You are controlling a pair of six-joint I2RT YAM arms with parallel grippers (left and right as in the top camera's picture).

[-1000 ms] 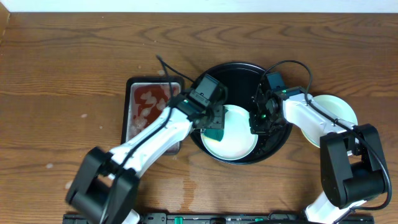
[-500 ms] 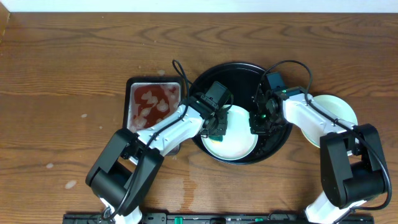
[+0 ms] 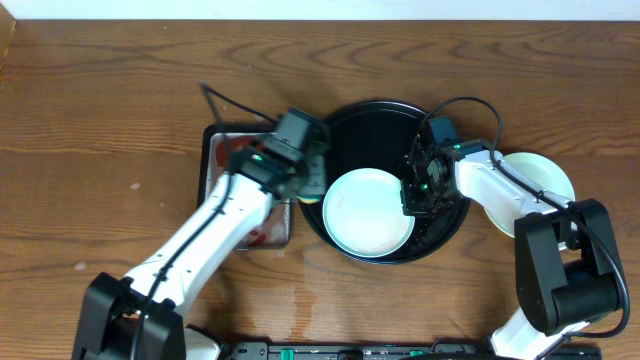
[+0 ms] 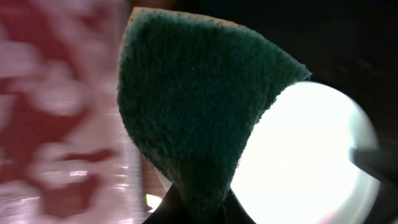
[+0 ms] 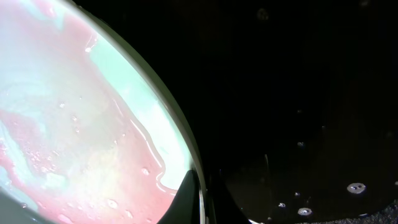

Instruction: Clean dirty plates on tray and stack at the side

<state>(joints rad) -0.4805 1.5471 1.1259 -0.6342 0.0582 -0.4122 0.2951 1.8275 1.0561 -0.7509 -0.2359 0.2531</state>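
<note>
One dirty plate is rim-pinched in my right tool; left tool, clamping the sponge, should carry it left to the red-stained tray.

We see open wood along the far edge of the surface and down its left edge. Mid-surface the black tray blocks passage, a plate filling its near half. The left arm slants over the red-stained tray, the left tool pinching a sponge by the black tray's left rim. The right tool clamps the plate's right rim; a second plate lies just beyond the right arm.
</note>
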